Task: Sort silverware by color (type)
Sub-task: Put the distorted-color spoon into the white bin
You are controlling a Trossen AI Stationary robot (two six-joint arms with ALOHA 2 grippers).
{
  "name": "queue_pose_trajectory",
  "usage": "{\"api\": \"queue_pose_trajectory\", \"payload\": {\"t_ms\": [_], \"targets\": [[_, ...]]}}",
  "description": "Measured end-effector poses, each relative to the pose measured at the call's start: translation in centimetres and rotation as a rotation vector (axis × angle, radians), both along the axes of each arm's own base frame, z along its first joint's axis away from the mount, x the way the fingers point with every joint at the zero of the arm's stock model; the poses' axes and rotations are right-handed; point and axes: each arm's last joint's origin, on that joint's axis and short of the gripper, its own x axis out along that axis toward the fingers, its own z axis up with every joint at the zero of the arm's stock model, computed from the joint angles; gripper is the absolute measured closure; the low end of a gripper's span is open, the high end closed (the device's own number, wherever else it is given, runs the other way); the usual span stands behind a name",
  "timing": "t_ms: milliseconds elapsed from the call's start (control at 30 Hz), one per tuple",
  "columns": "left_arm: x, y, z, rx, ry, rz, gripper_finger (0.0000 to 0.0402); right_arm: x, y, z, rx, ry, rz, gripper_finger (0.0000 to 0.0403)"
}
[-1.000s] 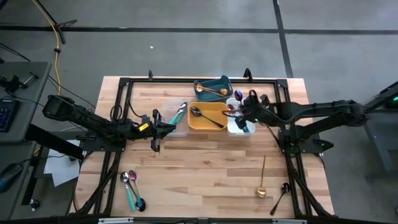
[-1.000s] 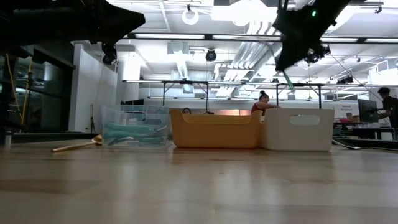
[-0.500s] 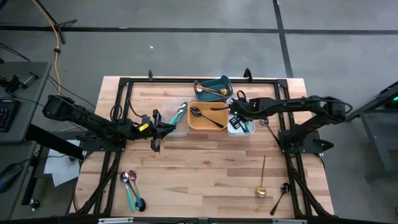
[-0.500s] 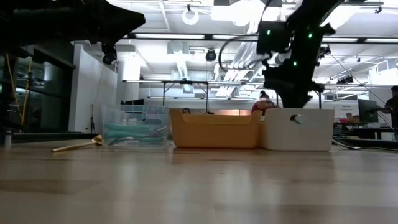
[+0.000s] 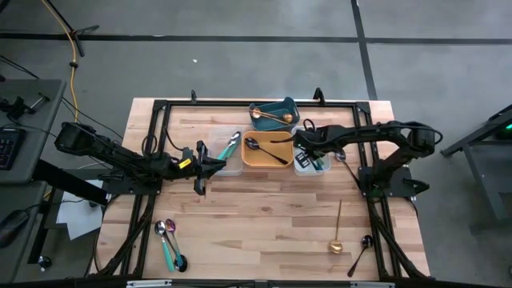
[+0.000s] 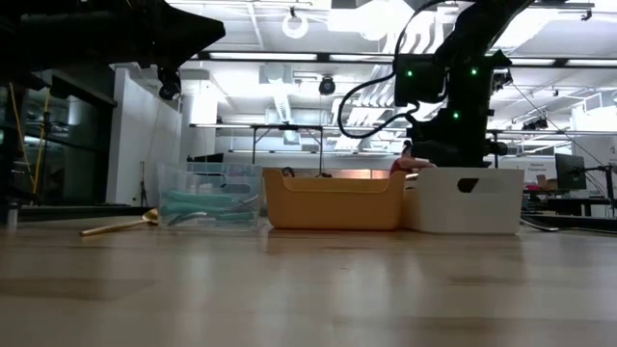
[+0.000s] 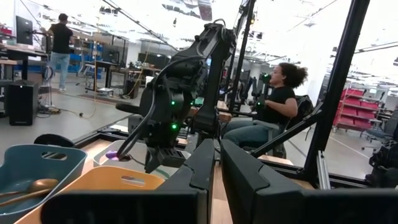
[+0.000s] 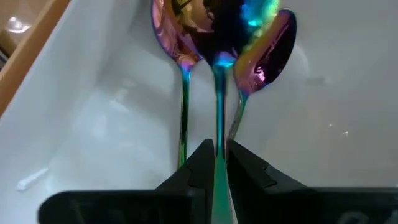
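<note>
The right pincer (image 8: 216,163) has dropped into the white tray (image 5: 308,162), still clamped on an iridescent spoon (image 8: 217,74) between two matching spoons; release seems next. Left pincer (image 7: 216,177): nearly together, empty.

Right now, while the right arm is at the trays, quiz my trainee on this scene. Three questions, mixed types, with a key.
1. True or false: the yellow tray holds only gold spoons.
2. Which tray is the right tool over? A clear, B yellow, C white tray.
3. How many iridescent spoons show in the right wrist view?
Key: 1 false, it holds black utensils; 2 C; 3 three.
</note>
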Motion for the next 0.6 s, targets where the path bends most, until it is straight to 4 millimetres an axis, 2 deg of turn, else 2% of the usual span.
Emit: {"api": "queue_pose_trajectory", "payload": {"t_ms": [333,467,600], "targets": [[0.0,0.0,0.0,0.000,0.000,0.000,0.0381,0.1,0.0,0.6,-0.021,0.023,0.129,0.0314],[0.0,0.0,0.0,0.000,0.000,0.000,0.0381,0.0,0.8,2.6,-0.123,-0.009,0.199,0.0299],[0.0,0.0,-0.1,0.003,0.010,0.000,0.0381,-0.9,3.1,5.4,-0.273,-0.137,0.243,0.0296]]}}
